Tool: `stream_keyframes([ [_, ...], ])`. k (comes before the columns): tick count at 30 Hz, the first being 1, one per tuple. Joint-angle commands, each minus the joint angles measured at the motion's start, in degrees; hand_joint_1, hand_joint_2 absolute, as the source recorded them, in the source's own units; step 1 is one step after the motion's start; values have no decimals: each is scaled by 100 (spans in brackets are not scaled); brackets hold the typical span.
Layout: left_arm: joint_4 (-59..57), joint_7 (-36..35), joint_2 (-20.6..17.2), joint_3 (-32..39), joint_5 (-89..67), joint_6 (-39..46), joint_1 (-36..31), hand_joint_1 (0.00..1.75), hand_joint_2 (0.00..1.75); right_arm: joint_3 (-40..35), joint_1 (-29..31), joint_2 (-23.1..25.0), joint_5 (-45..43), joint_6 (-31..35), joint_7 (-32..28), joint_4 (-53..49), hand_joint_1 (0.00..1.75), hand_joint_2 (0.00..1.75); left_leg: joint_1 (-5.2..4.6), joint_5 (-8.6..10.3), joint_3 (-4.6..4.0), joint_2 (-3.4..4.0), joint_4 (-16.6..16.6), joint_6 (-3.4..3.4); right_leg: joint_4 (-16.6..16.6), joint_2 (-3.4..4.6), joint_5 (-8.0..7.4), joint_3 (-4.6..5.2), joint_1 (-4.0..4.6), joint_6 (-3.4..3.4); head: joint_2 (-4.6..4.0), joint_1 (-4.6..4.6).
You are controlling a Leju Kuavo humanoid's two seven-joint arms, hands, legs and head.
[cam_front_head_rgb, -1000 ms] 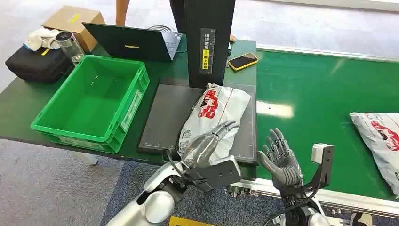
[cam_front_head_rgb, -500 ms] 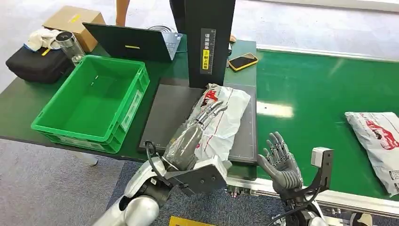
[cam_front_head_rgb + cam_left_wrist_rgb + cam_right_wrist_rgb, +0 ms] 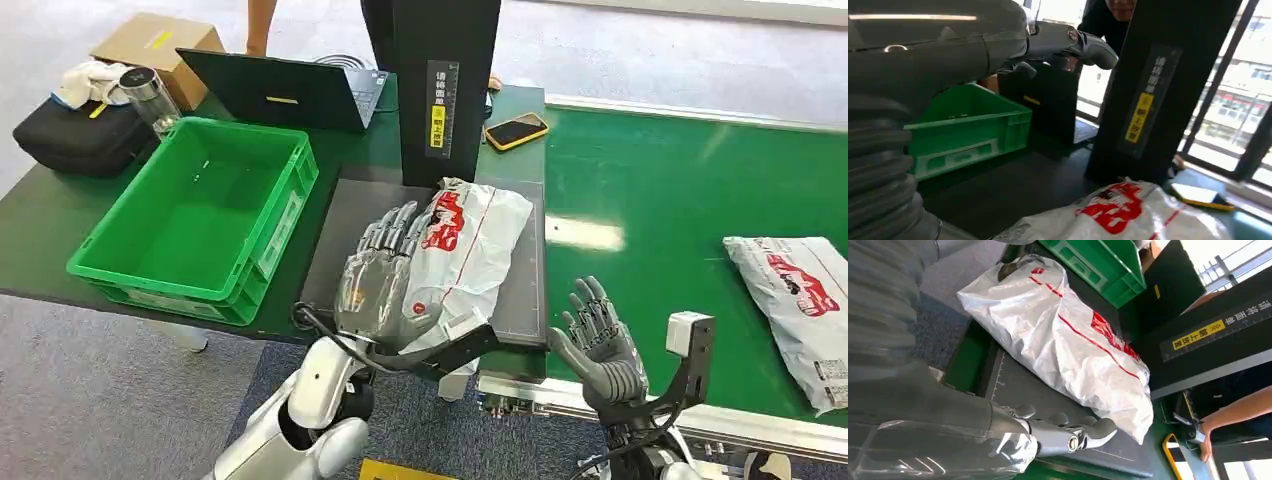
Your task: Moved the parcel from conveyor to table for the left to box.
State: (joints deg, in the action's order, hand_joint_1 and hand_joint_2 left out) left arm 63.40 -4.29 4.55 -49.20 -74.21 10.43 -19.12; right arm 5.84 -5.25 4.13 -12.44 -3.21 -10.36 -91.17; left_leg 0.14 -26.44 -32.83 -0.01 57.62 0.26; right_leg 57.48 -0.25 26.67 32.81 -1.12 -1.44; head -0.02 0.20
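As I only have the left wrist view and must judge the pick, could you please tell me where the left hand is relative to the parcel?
Observer: In the head view the left hand is spread open along the parcel's left edge, over the dark mat. I cannot tell whether it touches the parcel.
Operator: Thank you. Is the right hand holding anything?
Observer: No, the right hand is open and raised by the conveyor's near edge, apart from the parcel.
Operator: Is anything waiting on the belt?
Observer: Yes, a second parcel lies on the conveyor, far to the right.
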Motion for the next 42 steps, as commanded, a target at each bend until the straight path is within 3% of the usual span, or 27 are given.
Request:
stream_keyframes([
  [1, -2487, 15, 409, 167, -206, 39, -415, 0, 175, 8, 167, 34, 4, -20, 19, 330, 0, 175, 4, 3, 25, 4, -16, -4, -18, 6, -5, -24, 5, 10, 0, -2],
  [4, -2534, 57, 469, 181, -219, -18, -339, 0, 175, -8, 169, 22, 4, -20, 16, 340, 0, 175, 7, 6, 56, 10, -44, -8, -45, 13, -10, -55, 9, 19, 0, -2],
  [15, -2953, 249, 541, 288, -185, -112, -339, 0, 175, -55, 186, 41, 19, 3, -35, 408, 0, 175, 4, -1, 6, 2, -7, -3, -8, 4, 0, -8, 5, 8, 0, 0],
  [25, -3061, 384, 529, 339, -121, -145, -380, 0, 175, -70, 235, 78, 30, 0, -43, 439, 0, 175, 6, -2, 18, 8, -13, -5, -14, 10, -1, -18, 8, 12, 0, 0],
  [26, -3053, 445, 533, 356, -83, -128, -381, 10, 175, -67, 232, 81, 35, -3, -45, 431, 0, 175, 5, -2, 11, 7, -7, -4, -8, 9, 0, -10, 7, 10, 0, -2],
  [27, -3051, 443, 540, 357, -84, -137, -395, 10, 175, -67, 240, 81, 35, -3, -45, 429, 0, 175, 6, -1, 19, 7, -13, -5, -14, 10, -1, -18, 8, 12, 0, 0],
  [28, -3048, 441, 548, 361, -81, -148, -410, 175, 175, -66, 246, 79, 35, -3, -45, 430, 0, 175, 5, -1, 9, 4, -7, -4, -8, 6, 0, -9, 7, 9, 0, 0],
  [42, -2874, 519, 485, 346, -39, -171, -387, 175, 175, -78, 211, 59, 49, -19, -55, 434, 0, 175, 4, -1, 13, 4, -10, -4, -10, 7, 0, -13, 6, 10, 0, 0],
])
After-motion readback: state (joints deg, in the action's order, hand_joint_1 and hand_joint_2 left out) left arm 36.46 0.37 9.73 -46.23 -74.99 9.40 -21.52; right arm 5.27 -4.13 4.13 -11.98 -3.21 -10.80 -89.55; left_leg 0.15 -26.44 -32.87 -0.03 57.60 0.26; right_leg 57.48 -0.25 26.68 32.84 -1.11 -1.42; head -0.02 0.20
